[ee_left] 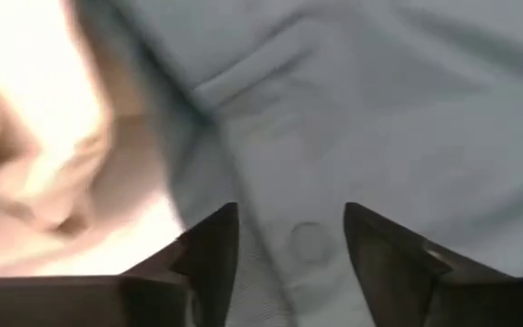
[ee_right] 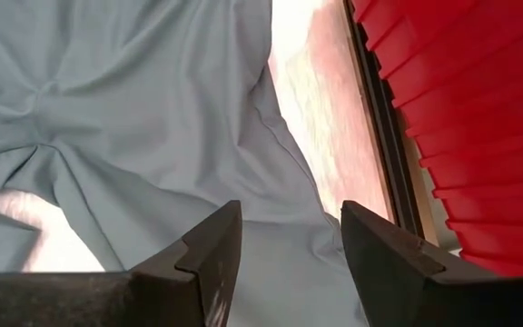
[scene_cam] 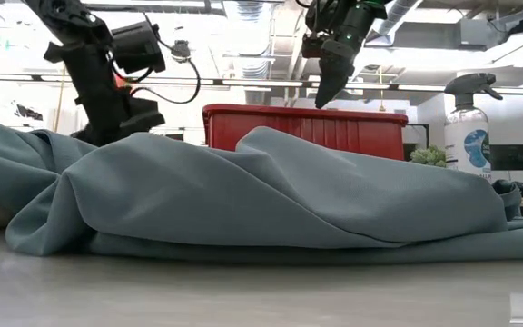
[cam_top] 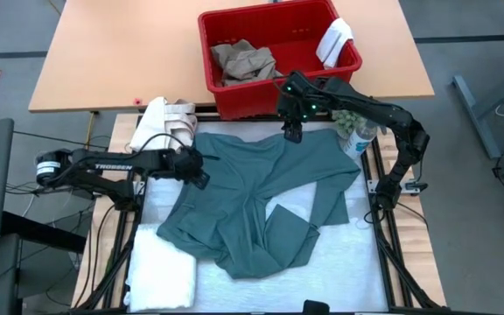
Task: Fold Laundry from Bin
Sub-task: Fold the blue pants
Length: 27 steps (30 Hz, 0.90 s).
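teal-green garment [cam_top: 261,206]: spread flat, long axis left-to-right. left gripper [cam_top: 201,168] open, empty, over its left edge; right gripper [cam_top: 291,133] open, empty, above far edge.

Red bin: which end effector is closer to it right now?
Right. The right end effector hangs open just in front of the red bin, over the teal garment; the left end effector is open at the garment's left edge, farther off.

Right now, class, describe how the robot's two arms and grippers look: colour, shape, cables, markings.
Both arms are black and jointed. The left arm carries white "TROSSEN" lettering and a round pale end cap; thin black cables loop beside it. The right arm shows small green lights near its wrist. The left gripper and the right gripper each end in two dark, wedge-shaped fingers.
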Available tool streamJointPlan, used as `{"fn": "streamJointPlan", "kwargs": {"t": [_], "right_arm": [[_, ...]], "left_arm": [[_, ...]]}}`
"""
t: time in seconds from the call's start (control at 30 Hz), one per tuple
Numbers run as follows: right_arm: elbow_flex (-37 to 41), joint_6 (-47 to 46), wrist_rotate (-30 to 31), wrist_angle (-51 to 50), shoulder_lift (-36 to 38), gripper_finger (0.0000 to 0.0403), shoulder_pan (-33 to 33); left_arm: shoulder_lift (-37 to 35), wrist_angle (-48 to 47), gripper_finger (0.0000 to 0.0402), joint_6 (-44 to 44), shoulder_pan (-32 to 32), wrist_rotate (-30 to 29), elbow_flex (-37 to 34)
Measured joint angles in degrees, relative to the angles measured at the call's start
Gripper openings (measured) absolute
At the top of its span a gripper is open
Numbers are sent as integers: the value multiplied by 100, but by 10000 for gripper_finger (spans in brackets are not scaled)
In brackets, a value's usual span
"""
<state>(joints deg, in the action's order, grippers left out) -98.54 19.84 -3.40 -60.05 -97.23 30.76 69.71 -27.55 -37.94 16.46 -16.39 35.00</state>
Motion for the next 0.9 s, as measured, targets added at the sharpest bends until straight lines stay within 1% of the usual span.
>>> {"fn": "streamJointPlan", "kwargs": {"t": [0.13,0.27,0.37,0.53,0.7,0.83,0.9], "right_arm": [[0,0,0,4,0,215,0],[0,-12,0,4,0,215,0],[0,-26,2,18,0,215,1],[0,-28,7,41,0,215,14],[0,-28,24,38,0,215,20],[0,-31,26,39,0,215,17],[0,-31,29,39,0,215,17]], "left_arm": [[2,143,221,-202,268,-226,-122],[44,588,226,-9,479,-297,-126],[248,793,225,1,591,-123,-126],[825,1152,225,-34,589,-8,-128],[1374,1612,224,-66,591,243,-123],[1451,1714,222,-69,633,453,-86],[1327,1637,210,-67,674,562,-76]]}}
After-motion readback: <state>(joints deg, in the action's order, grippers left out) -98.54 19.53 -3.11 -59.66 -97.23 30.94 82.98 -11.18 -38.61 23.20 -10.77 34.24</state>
